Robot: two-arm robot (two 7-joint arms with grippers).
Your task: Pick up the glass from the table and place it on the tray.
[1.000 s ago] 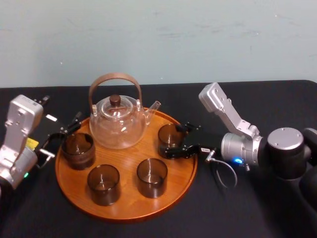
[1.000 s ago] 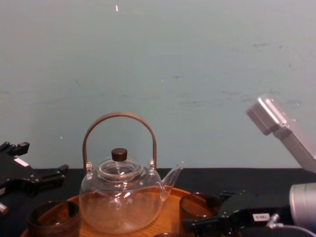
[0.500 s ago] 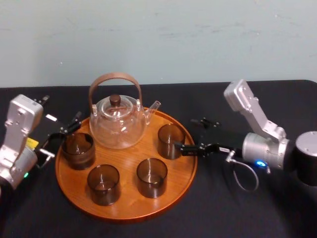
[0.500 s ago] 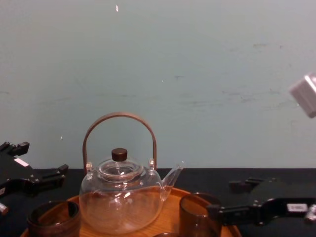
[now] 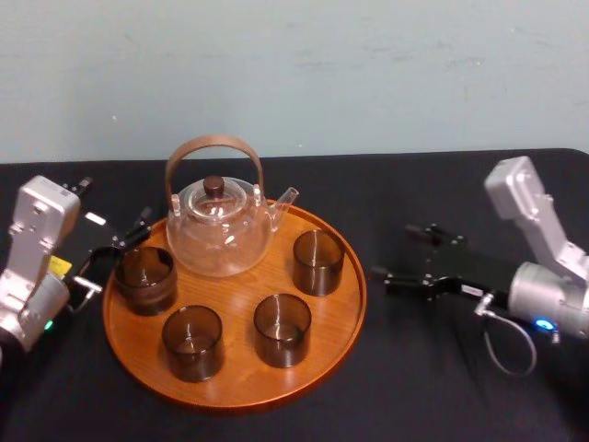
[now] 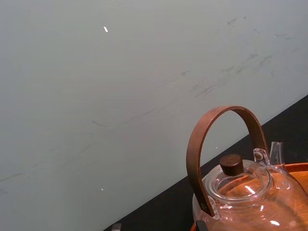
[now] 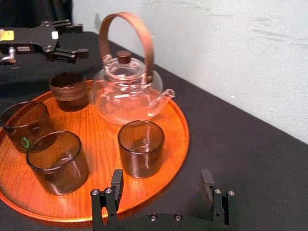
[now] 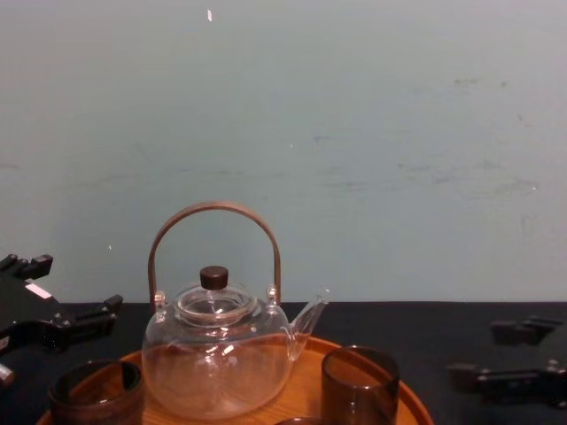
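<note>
Standing upright on the tray (image 5: 241, 385), the glass (image 5: 318, 262) sits on the right-hand part of the wooden surface, just inside the low rim. It is brown-tinted and see-through, with its mouth facing up. No gripper touches it.

Right gripper (image 5: 390, 250) — position: low over the black table (image 5: 414, 396), to the right of the tray and clear of its rim, with the fingers pointing toward the glass. State: jaws spread wide, nothing between them. In the right wrist view the glass stands beyond the two fingers, roughly centred on the gap. A strip of table and the tray rim lie between the fingertips and the glass.

Left gripper (image 7: 83, 38) — position: at the left side of the tray, outside the rim and near the fourth glass (image 5: 145, 279). State: fingers parted, nothing held, no visible contact with any glass or with the tray.

Other items on the tray:
1. Teapot (image 5: 218, 235): clear glass, brown arched handle upright, dark knob on the lid. It stands at the back of the tray, with its spout aimed to the right. The glass is to its right and slightly forward, near but apart.
2. Second glass (image 5: 282, 330): upright, in front of the glass, toward the tray's front.
3. Third glass (image 5: 192, 343): upright, front left.
4. Fourth glass: upright, at the left rim, just beside the teapot.

All four glasses stand apart from one another. A pale blue-green wall (image 8: 354, 133) rises behind the table.
</note>
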